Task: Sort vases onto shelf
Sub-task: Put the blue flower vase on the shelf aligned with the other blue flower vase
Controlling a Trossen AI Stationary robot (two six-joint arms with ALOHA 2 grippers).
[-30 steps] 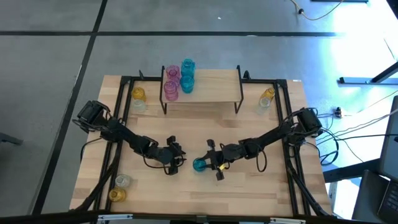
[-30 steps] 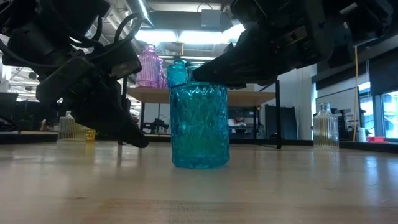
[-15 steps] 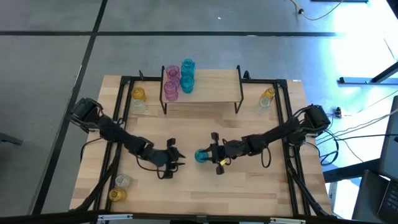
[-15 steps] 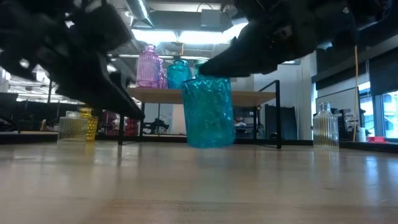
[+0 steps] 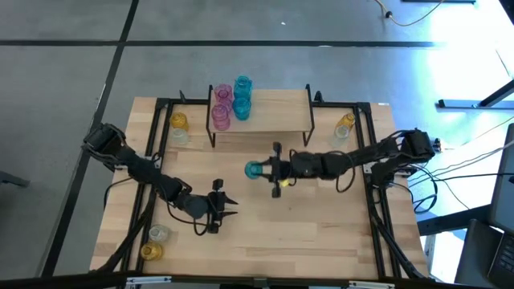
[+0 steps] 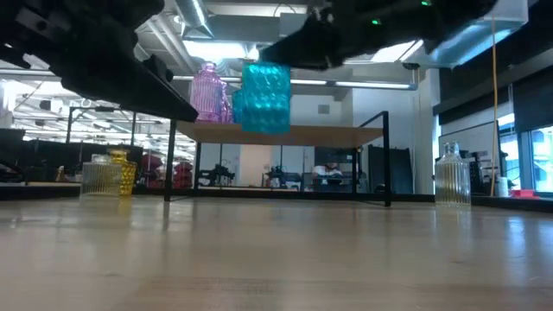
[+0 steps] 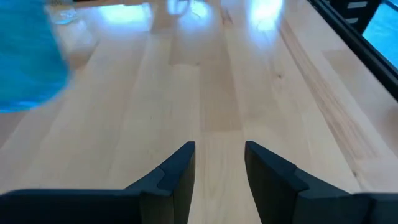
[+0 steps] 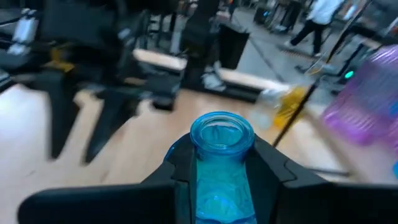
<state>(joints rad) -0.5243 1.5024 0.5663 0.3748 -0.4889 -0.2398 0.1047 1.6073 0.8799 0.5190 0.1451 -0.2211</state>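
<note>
Right gripper (image 5: pixel 265 168) jaws clamped on a teal-blue ribbed glass vase (image 5: pixel 254 168), lifted clear of the wooden counter (image 5: pixel 321 233), just near of the light-wood shelf on black legs (image 5: pixel 277 112). Left gripper (image 5: pixel 227 205) hovers low over the counter at near left, jaws apart, holding nothing. Two pink glass vases (image 5: pixel 222 108) and two teal vases (image 5: pixel 242 98) stand on the shelf's left end.

- The shelf (image 5: pixel 261 112) had its left end taken by pink and teal vases (image 5: pixel 230 102); the rest of its top board lay bare.
- The right gripper (image 5: pixel 267 168), closed on a teal vase (image 5: pixel 254 168), hung above the table in front of the shelf, with open tabletop (image 5: pixel 321 233) beneath.
- The left gripper (image 5: pixel 227 206), fingers parted, occupied the near-left middle.
- Yellow and clear vases stood at the corners (image 5: pixel 178 127), (image 5: pixel 344 128), (image 5: pixel 152 242), leaving the middle free.
</note>
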